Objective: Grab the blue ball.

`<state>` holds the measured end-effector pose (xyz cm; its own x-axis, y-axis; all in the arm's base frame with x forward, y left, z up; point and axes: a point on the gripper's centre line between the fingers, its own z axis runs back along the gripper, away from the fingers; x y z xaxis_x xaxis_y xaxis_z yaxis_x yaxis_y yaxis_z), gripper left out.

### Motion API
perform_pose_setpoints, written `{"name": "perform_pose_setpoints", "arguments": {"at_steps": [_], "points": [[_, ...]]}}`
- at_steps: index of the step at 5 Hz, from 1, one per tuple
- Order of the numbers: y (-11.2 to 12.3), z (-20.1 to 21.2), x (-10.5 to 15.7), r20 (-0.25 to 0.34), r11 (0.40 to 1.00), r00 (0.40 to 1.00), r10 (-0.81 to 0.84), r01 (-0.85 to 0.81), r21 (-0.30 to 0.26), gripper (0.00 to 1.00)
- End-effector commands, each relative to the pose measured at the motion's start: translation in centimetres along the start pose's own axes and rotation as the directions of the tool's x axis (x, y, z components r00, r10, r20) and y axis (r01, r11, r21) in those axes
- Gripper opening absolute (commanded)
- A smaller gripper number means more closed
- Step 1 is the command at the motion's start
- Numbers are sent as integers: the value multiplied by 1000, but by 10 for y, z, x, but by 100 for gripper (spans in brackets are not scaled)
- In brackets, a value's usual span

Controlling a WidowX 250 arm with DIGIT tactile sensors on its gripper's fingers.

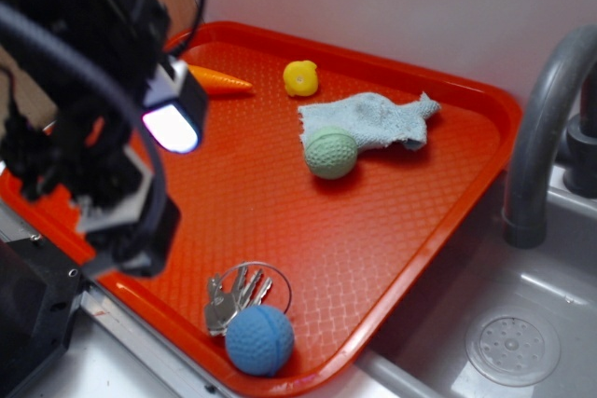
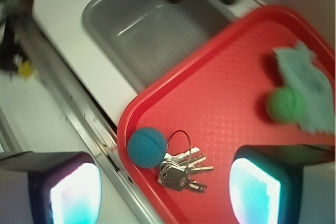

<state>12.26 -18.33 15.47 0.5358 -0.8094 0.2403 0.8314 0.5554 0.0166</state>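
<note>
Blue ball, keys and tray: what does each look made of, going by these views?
Blue ball: probably rubber or foam, matte, dimpled skin with curved seam grooves.
Keys: metal, going by the silvery shine of the blades and thin wire ring.
Tray: likely hard plastic, orange-red, semi-glossy, with an embossed waffle texture and a raised rim.

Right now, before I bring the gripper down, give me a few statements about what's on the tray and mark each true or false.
1. The blue ball touches the keys. True.
2. The gripper is shut on the blue ball. False: it is open, holding nothing.
3. The green ball lies against the cloth. True.
4. The blue ball sits in the sink. False: it is on the red tray, near its rim.
5. The carrot lies beside the keys. False: it is at the far side.
</note>
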Motion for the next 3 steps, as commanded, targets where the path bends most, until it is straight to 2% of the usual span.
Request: {"name": "perform_pose_setpoints", "arguments": {"at_steps": [1, 2, 3], "points": [[-12, 7, -7, 25, 1000, 1000, -12, 12, 0, 100], [-12, 7, -7, 25, 1000, 1000, -12, 12, 0, 100], [-19, -36, -4, 16, 979, 979, -204, 204, -6, 100]]}}
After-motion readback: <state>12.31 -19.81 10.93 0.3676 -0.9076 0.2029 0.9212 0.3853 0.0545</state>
